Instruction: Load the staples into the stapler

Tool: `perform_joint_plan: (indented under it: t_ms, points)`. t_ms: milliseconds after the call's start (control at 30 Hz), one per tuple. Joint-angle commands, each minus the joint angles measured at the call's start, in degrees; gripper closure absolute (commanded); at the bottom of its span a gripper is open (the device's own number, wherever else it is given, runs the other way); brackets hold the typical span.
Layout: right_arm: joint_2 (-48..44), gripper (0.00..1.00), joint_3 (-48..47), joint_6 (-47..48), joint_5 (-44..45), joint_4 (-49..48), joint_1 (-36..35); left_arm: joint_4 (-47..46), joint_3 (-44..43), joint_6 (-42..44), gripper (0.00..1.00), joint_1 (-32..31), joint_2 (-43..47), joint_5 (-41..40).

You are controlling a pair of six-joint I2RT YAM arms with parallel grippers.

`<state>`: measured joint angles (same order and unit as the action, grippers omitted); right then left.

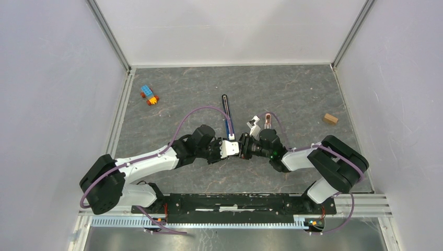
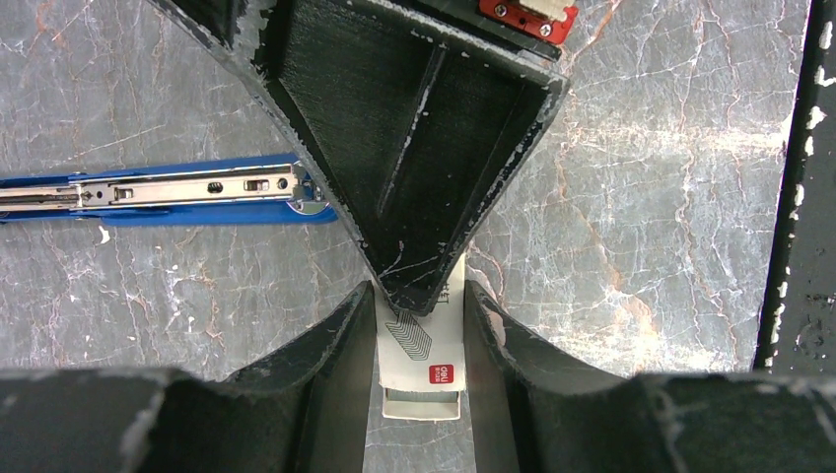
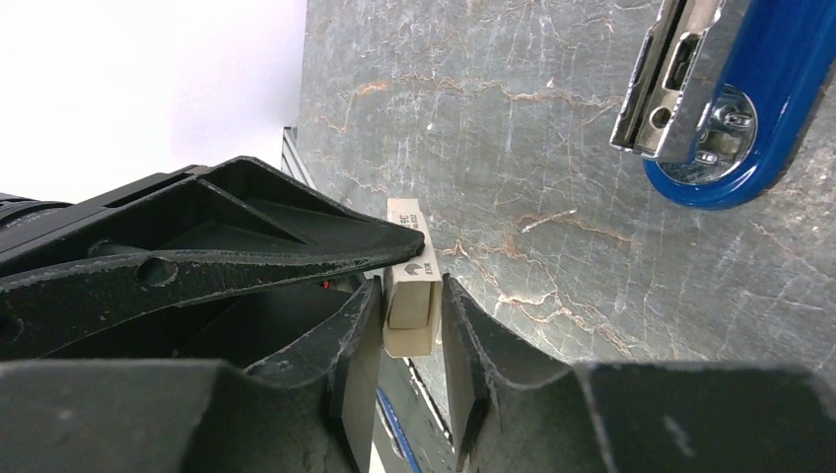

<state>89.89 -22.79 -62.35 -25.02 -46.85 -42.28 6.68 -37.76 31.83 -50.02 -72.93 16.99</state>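
- Two grippers meet tip to tip over the middle of the grey table.
- Left gripper: fingers pressed on both sides of a small white box with a red logo.
- Right gripper: fingers pinch the same box at its other end.
- Stapler: lies opened flat on the table, metal rail up, blue end just beside the grippers, black end pointing away.
- Staples: cannot be made out; the box's contents are hidden.
- Toy bricks at far left and a wooden block at far right, both well apart from the grippers.
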Motion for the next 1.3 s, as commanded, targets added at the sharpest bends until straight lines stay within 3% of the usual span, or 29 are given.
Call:
perform_joint_plan:
  t_ms: [0,233,500,933,1267]
  points:
    - [0.27,0.68,-1.12,-0.58,-0.06,-2.96,-0.21,-2.74,-0.21,1.13,0.57,-0.56,1.83,0.45]
    - [-0.36,0.77,-0.58,-0.83,-0.3,-4.21,-0.25,-2.36,-0.24,0.97,0.54,-0.51,2.09,0.1]
    - [-0.72,0.78,0.26,-1.48,-0.6,-5.64,-0.1,0.57,-1.14,1.93,0.47,-0.5,2.93,-2.4]
    - [-2.6,0.78,3.12,-1.28,-1.97,-7.3,1.71,15.41,-2.61,6.35,0.28,-0.43,9.13,-8.0]
    - [-2.76,0.78,3.93,-2.61,-2.84,-10.02,1.72,11.77,-2.14,5.4,0.25,-0.34,5.63,-8.26]
